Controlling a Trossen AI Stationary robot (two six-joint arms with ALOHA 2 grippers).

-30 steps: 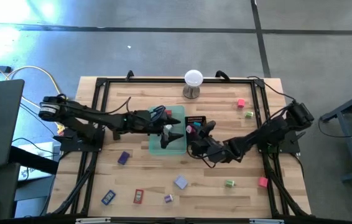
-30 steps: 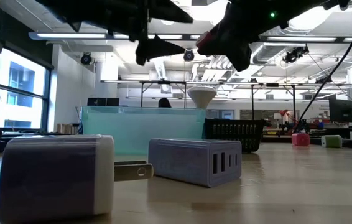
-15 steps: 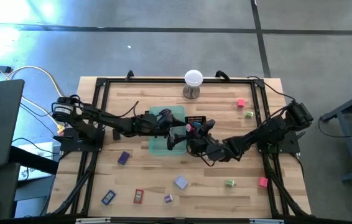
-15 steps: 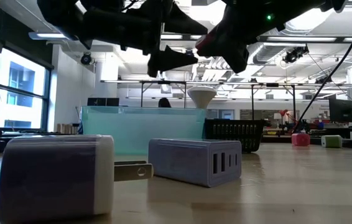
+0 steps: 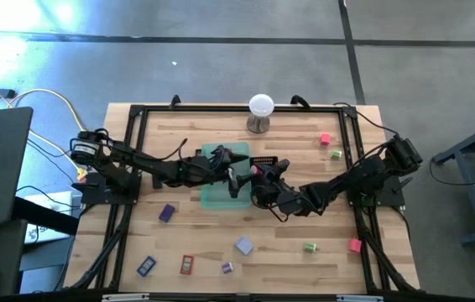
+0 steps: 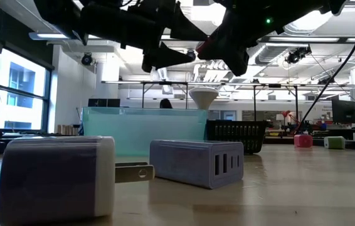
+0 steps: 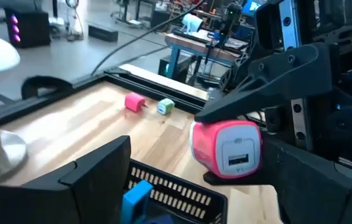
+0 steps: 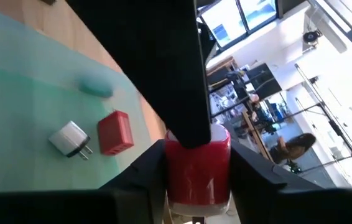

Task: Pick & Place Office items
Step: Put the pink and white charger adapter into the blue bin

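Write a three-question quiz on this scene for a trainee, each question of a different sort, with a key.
1. True or false: the right gripper is shut on a pink charger block.
2. What lies in the green tray? A) a red block and a white plug; B) a white ball; C) a black mesh basket.
3. Fill in: the left gripper hangs over the trays with its fingers ____.

Key: 1 true; 2 A; 3 open.
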